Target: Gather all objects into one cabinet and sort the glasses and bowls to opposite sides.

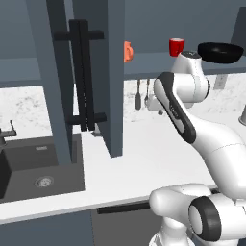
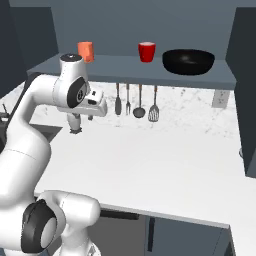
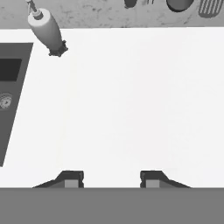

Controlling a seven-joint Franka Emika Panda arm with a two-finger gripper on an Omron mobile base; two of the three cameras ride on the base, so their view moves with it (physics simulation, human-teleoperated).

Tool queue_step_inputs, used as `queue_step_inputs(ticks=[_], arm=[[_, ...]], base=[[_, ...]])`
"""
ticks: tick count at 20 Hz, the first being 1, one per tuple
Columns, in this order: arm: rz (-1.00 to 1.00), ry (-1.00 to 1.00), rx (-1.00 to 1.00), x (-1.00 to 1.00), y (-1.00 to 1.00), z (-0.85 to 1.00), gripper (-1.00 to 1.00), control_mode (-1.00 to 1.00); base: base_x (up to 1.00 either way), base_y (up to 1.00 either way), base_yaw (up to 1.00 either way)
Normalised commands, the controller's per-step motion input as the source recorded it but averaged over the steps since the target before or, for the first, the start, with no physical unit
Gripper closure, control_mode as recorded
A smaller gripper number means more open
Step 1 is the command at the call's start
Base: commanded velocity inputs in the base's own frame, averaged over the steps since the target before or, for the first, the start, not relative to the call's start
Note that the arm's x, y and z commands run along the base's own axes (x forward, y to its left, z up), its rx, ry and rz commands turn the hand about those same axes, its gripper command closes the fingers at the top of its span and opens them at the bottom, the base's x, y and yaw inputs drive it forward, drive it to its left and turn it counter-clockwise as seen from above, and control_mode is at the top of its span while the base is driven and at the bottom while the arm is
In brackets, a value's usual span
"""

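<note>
- The end effector (image 3: 111,178) hangs above the white bench (image 2: 165,165), pointing down at it; in the hand view its two dark finger tips (image 3: 72,178) stand apart with bare bench surface between them, so it is partly open and holds nothing.
- In the right base view the end effector (image 2: 75,129) sits low under the white wrist, near the back left of the bench, below the cabinet shelf (image 2: 130,67).
- The orange cup (image 2: 86,51) stands on the slate-blue shelf toward its left end; in the left base view the orange cup (image 1: 128,51) is half hidden behind the edge of the open cabinet door (image 1: 91,72).
- The red cup (image 2: 146,52) stands upright on the same shelf, around the middle, well apart from the orange one.
- The black bowl (image 2: 188,61) rests on the shelf just right of the red cup, near it but not touching.
- The greyish-tan cup cannot be made out in these views.
- Long black bar handles (image 1: 82,77) run vertically on the open door.
- Metal utensils (image 2: 136,102) hang on the speckled wall below the shelf.
- A white soap bottle (image 3: 47,31) stands at the back of the bench beside the black sink (image 1: 36,168).
</note>
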Motion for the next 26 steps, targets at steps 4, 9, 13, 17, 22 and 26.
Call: queue_step_inputs(ticks=[4, 9, 13, 17, 22, 26], arm=[[0.00, 0.00, 0.00, 0.00, 0.00, 0.00, -1.00, -1.00], [0.00, 0.00, 0.00, 0.00, 0.00, -0.03, -1.00, 1.00], [0.00, 0.00, 0.00, 0.00, 0.00, 0.00, -1.00, 1.00], [0.00, 0.00, 0.00, 0.00, 0.00, 0.00, -1.00, 1.00], [0.00, 0.00, 0.00, 0.00, 0.00, 0.00, -1.00, 1.00], [0.00, 0.00, 0.00, 0.00, 0.00, 0.00, -1.00, 1.00]], base=[[0.00, 0.00, 0.00], [0.00, 0.00, 0.00], [-0.09, -0.01, 0.00], [-0.69, -0.20, 0.00], [-0.84, -0.22, 0.00], [-0.65, -0.14, 0.00]])
